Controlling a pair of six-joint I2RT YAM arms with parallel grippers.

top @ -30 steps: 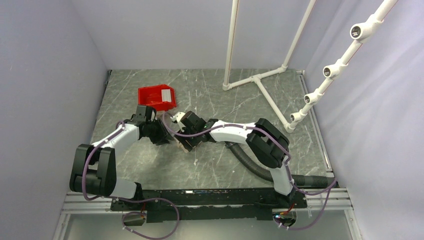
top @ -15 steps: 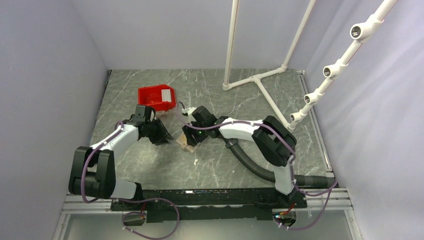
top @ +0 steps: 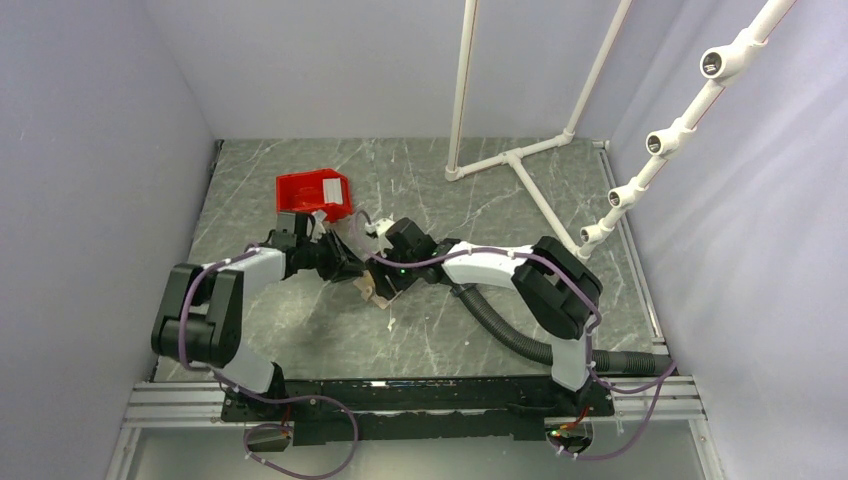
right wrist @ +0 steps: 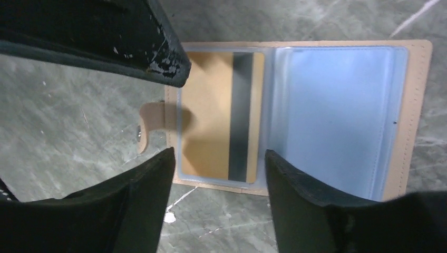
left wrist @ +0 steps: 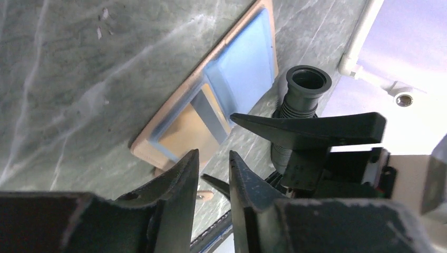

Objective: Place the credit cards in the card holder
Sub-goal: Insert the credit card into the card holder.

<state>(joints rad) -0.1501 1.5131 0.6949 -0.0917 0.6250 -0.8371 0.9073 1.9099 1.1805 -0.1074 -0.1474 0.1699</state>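
The tan card holder (right wrist: 416,105) lies open and flat on the marble table. A gold-brown credit card (right wrist: 208,116) with a dark stripe sits under its left clear sleeve, and a pale blue credit card (right wrist: 337,116) fills the right sleeve. My right gripper (right wrist: 219,153) hovers open just above the holder's near edge, holding nothing. The left gripper (left wrist: 213,155) hangs beside the holder (left wrist: 153,142), its jaws a narrow gap apart and empty. From above, both grippers meet over the holder (top: 371,291).
A red bin (top: 305,192) stands behind the left gripper with a pale flat piece (top: 336,188) at its right end. A white pipe frame (top: 520,160) stands at the back right. A black corrugated hose (top: 500,330) lies on the table beneath the right arm.
The left gripper has moved right, close up to the right gripper over the holder. The right gripper stayed open, shifting slightly toward the holder's near edge.
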